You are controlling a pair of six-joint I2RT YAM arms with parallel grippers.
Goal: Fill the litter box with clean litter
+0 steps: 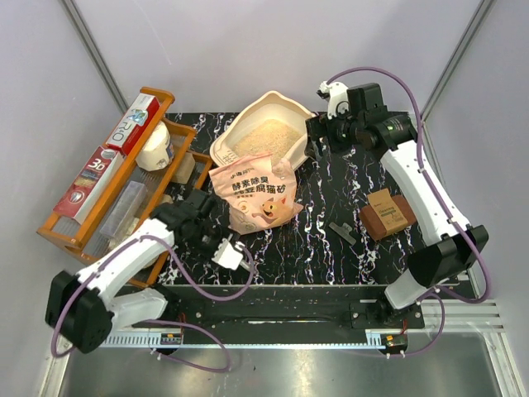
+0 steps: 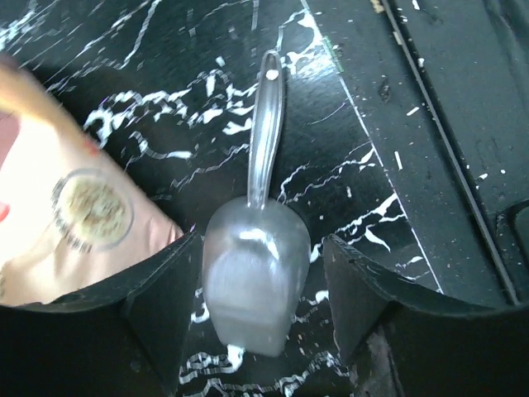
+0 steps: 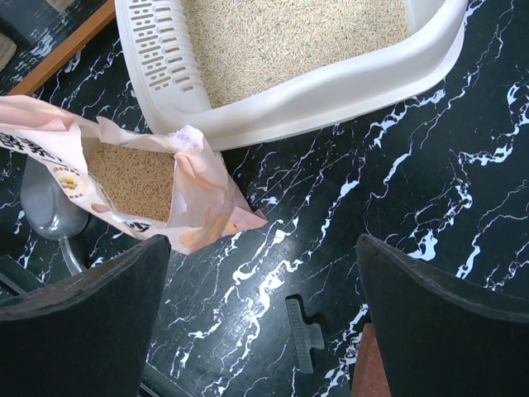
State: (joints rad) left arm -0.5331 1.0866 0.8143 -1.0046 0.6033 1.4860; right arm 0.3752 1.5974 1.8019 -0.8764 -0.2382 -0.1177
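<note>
Straddling the clear scoop (image 2: 252, 281), left fingers (image 2: 157, 306) spread, empty; right fingers (image 3: 446, 322) wide, empty, near the litter box (image 3: 331, 91).

Bright, even light from above; wrist views softer.
Glare bleached the pink bag (image 2: 58, 207) beside the left end effector (image 2: 260, 285), whose dark fingers (image 2: 161, 318) were blurred; the bench (image 1: 331, 190) looked crisp from overhead.
</note>
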